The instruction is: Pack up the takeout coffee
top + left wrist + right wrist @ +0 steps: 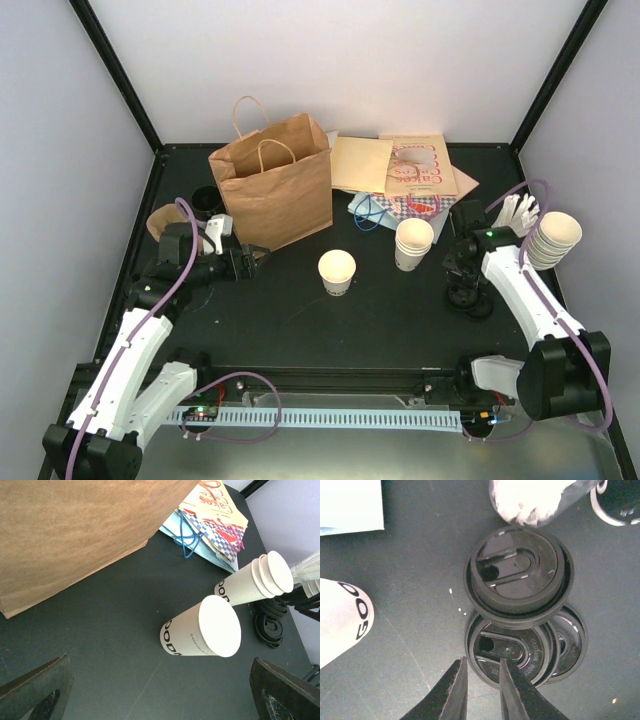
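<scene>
The takeout coffee cup (337, 270) stands lidless and upright mid-table; the left wrist view shows it (200, 630) with black lettering. My left gripper (250, 258) is open and empty, left of the cup and beside the brown paper bag (275, 190); its fingers frame the bottom corners of the left wrist view (160, 700). My right gripper (468, 290) hangs low over a pile of loose black lids (517, 575). Its jaws (482, 680) are narrowly open and are in the air above the lids, with a gap still showing.
A short nested cup stack (413, 243) stands right of the cup, and a taller stack (553, 240) at the right edge. Flat printed paper bags (400, 170) lie at the back. A brown sleeve (160, 222) lies at the left. The bag's wall (75, 530) is close to my left gripper.
</scene>
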`<state>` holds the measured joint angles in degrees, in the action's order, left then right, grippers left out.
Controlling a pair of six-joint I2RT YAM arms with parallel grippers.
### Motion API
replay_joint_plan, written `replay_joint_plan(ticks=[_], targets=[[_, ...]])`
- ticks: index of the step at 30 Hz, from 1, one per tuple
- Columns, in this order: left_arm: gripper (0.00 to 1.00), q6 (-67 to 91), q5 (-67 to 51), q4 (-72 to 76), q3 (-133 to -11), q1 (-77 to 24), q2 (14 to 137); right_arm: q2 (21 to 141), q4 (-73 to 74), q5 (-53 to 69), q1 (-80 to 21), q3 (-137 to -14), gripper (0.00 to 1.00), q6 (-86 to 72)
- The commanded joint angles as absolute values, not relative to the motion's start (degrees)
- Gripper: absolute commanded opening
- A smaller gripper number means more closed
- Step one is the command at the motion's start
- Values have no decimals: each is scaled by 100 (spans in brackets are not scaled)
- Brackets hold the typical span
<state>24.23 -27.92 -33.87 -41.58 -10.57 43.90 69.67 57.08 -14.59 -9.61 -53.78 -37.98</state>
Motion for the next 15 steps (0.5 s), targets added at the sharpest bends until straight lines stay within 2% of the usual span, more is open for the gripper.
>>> replay_joint_plan(ticks=[1, 5, 7, 8, 10, 15], targets=[[99, 2493, -2869, -3325, -4266, -1055, 4386, 7124, 5589, -1442, -940, -5169, 29, -3826], [99, 2512, -2894, -3266, -4205, -1055, 4394, 7270, 5503, -1338, -940, -4925, 32, -3944], [99, 2511, -2902, -3248, -4194, -1059, 4402, 7283, 5471, -1264, -940, -4801, 57, -4046], [99, 2506, -2894, -3239, -4191, -1055, 4399, 7273, 5442, -1245, -940, -4744, 61, -4073], [99, 2496, -2900, -3228, -4196, -1056, 4412, 7261, 5397, -1299, -940, -4668, 61, -4132], [99, 2492, -2929, -3169, -4138, -1055, 4430, 7391, 5043, -1222, -940, -4610, 42, -4057]])
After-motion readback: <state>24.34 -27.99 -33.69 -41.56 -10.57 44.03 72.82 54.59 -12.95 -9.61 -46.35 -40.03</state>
